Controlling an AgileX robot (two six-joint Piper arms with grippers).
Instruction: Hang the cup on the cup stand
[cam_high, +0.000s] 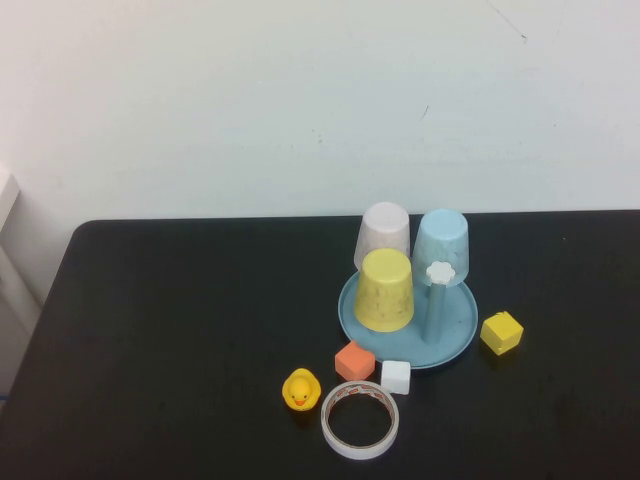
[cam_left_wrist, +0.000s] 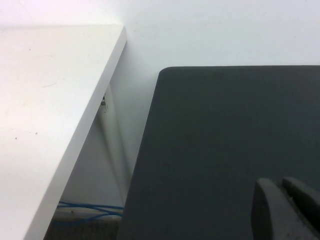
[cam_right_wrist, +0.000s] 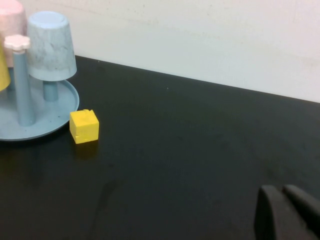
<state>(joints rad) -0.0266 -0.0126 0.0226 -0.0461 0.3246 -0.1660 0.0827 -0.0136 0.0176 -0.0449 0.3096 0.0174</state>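
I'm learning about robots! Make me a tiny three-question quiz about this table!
1. True or false: the yellow cup sits upside down on the cup stand.
2. How many posts have no cup? A) none B) one C) three
3. Which toy lies left of the white tape ring?

Key: 1 true. 2 B, the post with the white flower cap. 3 the rubber duck.

Left claw and right claw are both away from the stand.

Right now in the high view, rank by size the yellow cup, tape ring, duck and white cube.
1. Tape ring and yellow cup: similar, and the ring lies nearer the camera, so unsure.
2. Duck.
3. White cube.
No gripper shows in that view.
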